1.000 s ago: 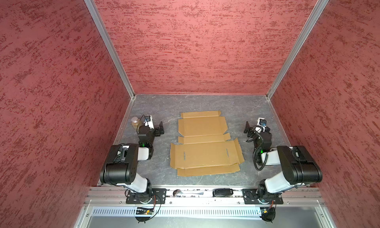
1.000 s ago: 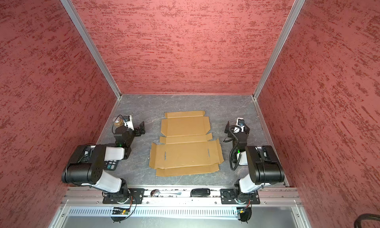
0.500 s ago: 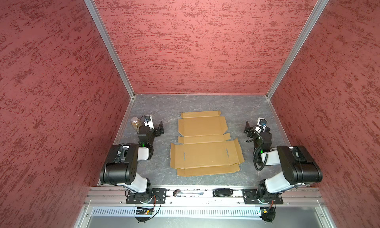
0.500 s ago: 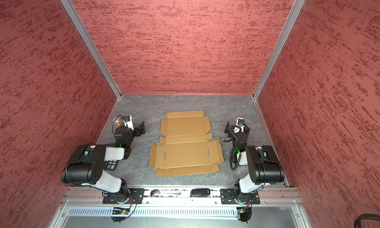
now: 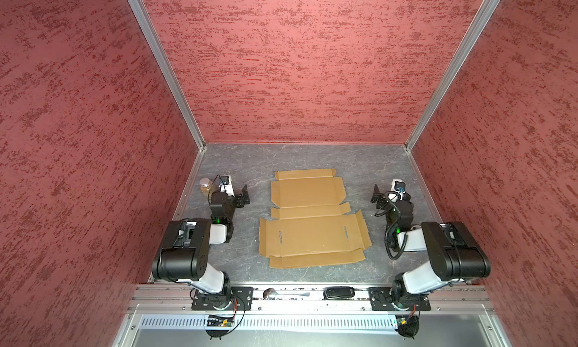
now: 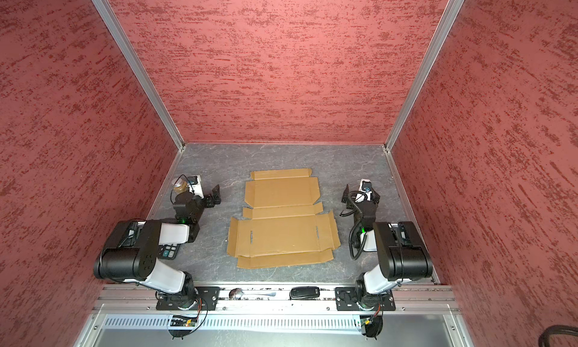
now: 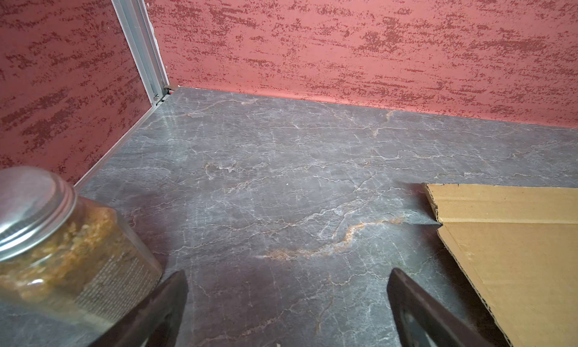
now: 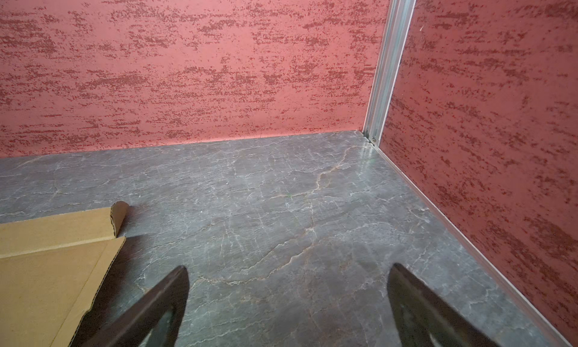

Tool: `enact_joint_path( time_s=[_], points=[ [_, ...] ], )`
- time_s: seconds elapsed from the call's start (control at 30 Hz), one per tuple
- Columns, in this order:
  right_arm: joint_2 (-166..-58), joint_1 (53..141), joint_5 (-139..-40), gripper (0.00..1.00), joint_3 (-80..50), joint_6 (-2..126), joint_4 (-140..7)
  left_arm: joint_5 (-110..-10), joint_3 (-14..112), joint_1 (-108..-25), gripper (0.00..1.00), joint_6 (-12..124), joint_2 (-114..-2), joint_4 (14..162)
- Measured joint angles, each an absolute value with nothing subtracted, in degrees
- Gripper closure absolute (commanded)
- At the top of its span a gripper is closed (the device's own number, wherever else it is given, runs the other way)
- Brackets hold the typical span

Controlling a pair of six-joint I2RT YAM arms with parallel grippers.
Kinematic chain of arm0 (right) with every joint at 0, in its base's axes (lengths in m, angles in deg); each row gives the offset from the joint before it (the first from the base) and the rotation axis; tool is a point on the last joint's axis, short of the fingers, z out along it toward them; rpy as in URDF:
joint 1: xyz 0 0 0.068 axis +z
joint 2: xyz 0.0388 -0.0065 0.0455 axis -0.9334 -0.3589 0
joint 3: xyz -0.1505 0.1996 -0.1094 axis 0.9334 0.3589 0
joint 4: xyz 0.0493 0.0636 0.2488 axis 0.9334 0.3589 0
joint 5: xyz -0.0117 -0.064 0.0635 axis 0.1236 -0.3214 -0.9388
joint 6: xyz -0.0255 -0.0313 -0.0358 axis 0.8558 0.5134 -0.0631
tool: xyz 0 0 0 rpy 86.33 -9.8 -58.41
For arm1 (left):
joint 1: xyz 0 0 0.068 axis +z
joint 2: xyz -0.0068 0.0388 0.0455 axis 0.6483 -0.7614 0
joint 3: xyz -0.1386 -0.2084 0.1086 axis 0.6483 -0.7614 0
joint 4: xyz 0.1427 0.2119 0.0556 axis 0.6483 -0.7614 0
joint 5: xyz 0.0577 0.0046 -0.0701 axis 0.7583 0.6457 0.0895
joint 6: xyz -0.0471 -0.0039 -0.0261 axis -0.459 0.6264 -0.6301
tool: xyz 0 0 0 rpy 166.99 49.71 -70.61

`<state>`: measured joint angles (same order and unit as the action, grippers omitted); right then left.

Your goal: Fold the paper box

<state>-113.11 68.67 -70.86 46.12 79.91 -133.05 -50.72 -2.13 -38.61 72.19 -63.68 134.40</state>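
Note:
The paper box (image 5: 312, 218) (image 6: 281, 220) lies flat and unfolded in the middle of the grey floor, a tan cardboard sheet with flaps and slots. My left gripper (image 5: 240, 193) (image 6: 214, 194) rests low to its left, open and empty. Between its fingers in the left wrist view (image 7: 287, 275) is bare floor, with a corner of the paper box (image 7: 516, 254) off to one side. My right gripper (image 5: 379, 196) (image 6: 348, 196) sits to the sheet's right, also open and empty. The right wrist view (image 8: 287, 272) shows a box corner (image 8: 53, 267) beside it.
A glass jar (image 5: 205, 186) (image 7: 62, 242) with brown contents stands by the left wall, close beside my left gripper. A calculator (image 6: 169, 251) lies under the left arm. A spoon (image 5: 281, 294) and a black device (image 5: 339, 292) rest on the front rail. Red walls enclose three sides.

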Motion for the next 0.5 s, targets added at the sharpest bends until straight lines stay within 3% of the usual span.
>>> enact_joint_path(
  time_s=[0.33,0.5],
  points=[
    [-113.1,68.7,-70.8,0.01,46.1,79.8,-133.1,-50.7,-2.1,-38.6,0.00,72.2,-63.6,134.2],
    [-110.5,68.7,-70.8,0.01,46.1,79.6,-129.8,-50.0,3.8,-39.4,0.00,72.2,-58.9,121.2]
  ],
)
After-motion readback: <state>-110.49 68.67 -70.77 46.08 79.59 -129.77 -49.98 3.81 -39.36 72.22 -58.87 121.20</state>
